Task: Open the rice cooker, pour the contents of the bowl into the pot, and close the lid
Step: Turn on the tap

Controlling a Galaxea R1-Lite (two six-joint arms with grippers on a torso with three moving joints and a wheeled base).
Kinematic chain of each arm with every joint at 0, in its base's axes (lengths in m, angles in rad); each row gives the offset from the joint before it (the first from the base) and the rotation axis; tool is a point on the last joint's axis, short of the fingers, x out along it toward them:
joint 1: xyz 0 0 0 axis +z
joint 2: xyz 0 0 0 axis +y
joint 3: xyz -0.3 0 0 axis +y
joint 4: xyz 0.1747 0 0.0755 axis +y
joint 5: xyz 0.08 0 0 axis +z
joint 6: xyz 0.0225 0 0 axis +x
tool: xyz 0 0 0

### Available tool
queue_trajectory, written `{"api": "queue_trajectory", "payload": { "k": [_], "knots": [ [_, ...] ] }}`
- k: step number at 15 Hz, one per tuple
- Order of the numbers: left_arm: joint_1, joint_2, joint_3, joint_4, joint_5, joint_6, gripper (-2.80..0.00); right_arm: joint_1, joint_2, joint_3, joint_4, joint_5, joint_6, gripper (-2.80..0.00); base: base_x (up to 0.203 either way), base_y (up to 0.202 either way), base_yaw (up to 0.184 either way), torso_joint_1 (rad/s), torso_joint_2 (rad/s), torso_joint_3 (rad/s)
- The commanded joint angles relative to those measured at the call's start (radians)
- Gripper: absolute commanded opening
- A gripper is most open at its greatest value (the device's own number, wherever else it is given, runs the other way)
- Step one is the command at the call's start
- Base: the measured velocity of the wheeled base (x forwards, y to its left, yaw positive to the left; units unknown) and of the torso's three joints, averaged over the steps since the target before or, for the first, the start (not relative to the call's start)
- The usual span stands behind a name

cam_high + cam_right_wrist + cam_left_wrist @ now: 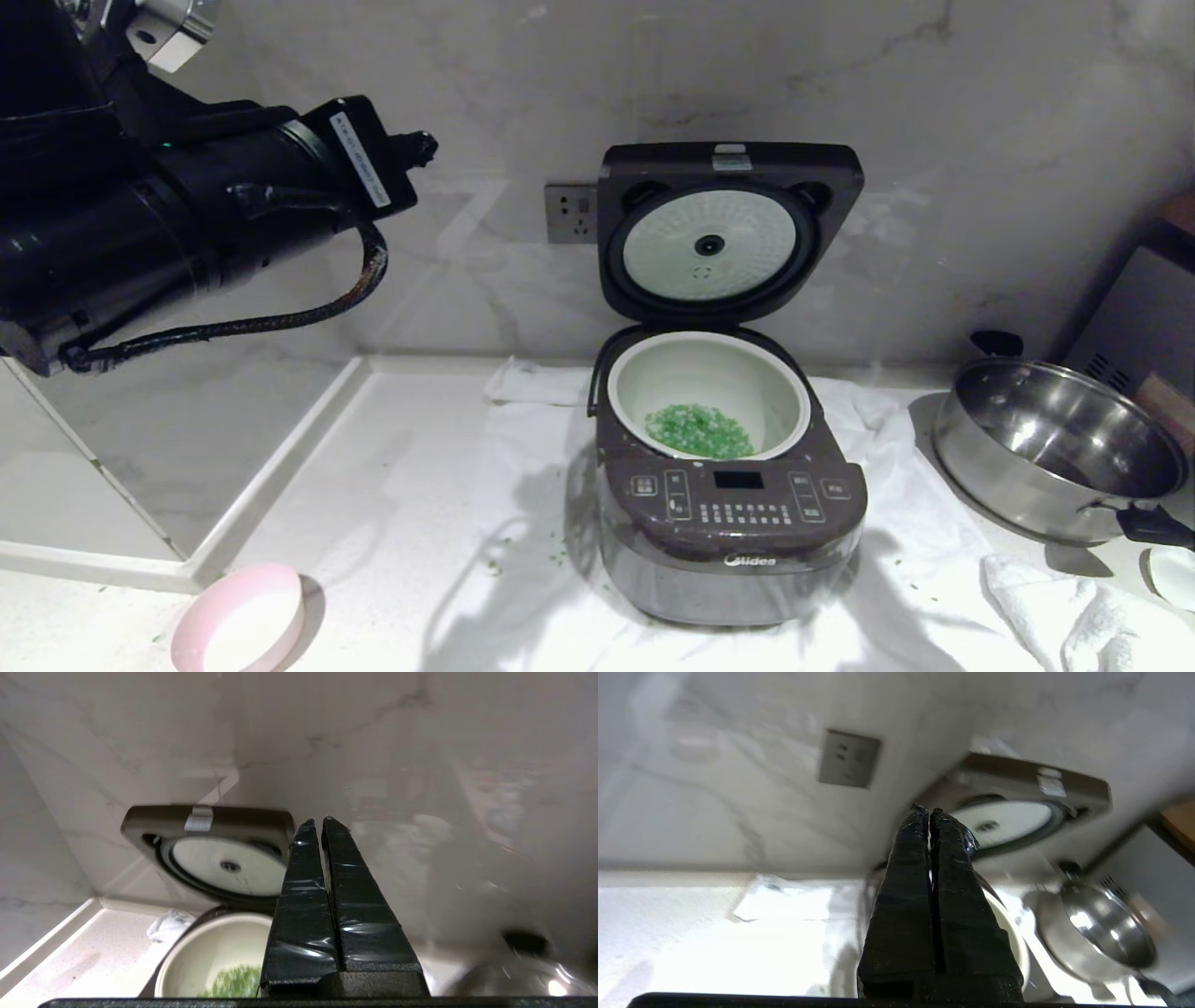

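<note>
Both grippers, left [930, 810] and right [317, 822], pinched shut and empty, lid [728, 229] raised ahead.
Greens [700, 429] lie in pot [709, 359]; bowl [241, 621] sits at front left; closing remains.

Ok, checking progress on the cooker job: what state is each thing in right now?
lid: open, standing upright.
pot: holds green bits.
bowl: empty, upright on the counter.
steel pan: empty.
left gripper: shut, holding nothing.
right gripper: shut, holding nothing.
</note>
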Motion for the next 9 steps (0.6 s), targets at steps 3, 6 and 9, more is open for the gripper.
{"api": "queue_trajectory", "payload": {
  "k": [3, 6, 9],
  "knots": [
    [0.039, -0.039, 0.087, -0.115, -0.005, 0.0, -2.8, 0.021, 0.304, -0.175, -0.007, 0.079, -0.005, -2.8, 0.0, 0.0, 0.0, 0.0, 0.0, 0.0],
    [0.035, -0.081, 0.135, -0.113, -0.027, 0.003, -2.8, 0.063, 0.471, -0.28, -0.004, 0.104, -0.005, -2.8, 0.0, 0.0, 0.0, 0.0, 0.0, 0.0],
    [0.037, -0.134, 0.19, -0.11, -0.054, 0.0, -2.8, 0.072, 0.591, -0.457, -0.002, 0.102, -0.003, -2.8, 0.0, 0.0, 0.0, 0.0, 0.0, 0.0]
  ]
}}
